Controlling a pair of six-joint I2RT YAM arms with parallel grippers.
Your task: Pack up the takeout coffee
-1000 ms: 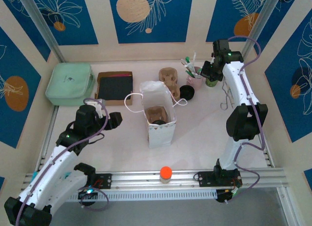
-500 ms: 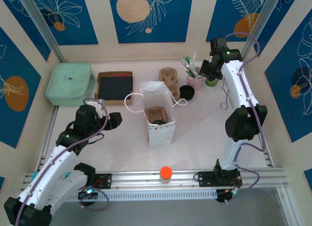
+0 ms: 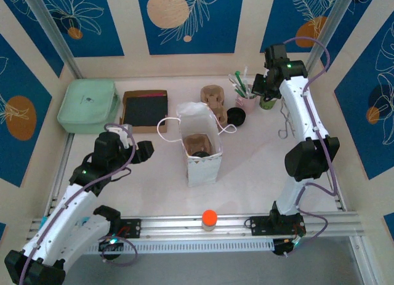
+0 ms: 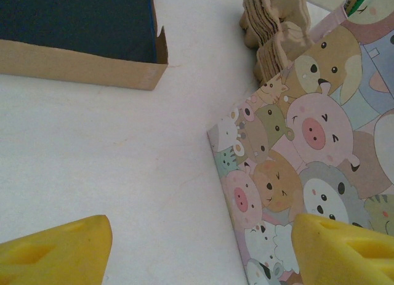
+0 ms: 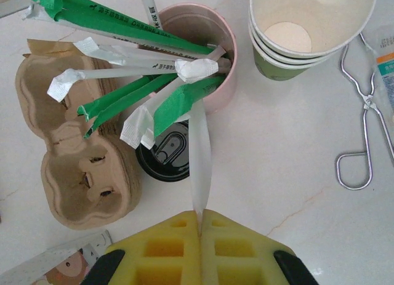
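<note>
Left hand (image 4: 203, 251): fingers apart, empty, paper bag (image 4: 295, 162) just off its right fingertip. The bag stands upright with a pulp carrier (image 3: 198, 142) inside. There's something dark in one slot, can't tell what. A black takeout cup lid sits on the table (image 5: 277, 174) touching the spare carrier stack (image 5: 80, 174), just beyond the right hand (image 5: 200, 236). That hand is pinched together on a white wrapped straw (image 5: 200, 156) from the pink cup (image 5: 223, 82). My read: carrier in, the straw left to pack.

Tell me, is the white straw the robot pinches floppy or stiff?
Probably fairly stiff: the white straw runs straight from the pink cup into the shut right gripper. Likely very light, being so thin. Its smooth wrapper may slip.
</note>
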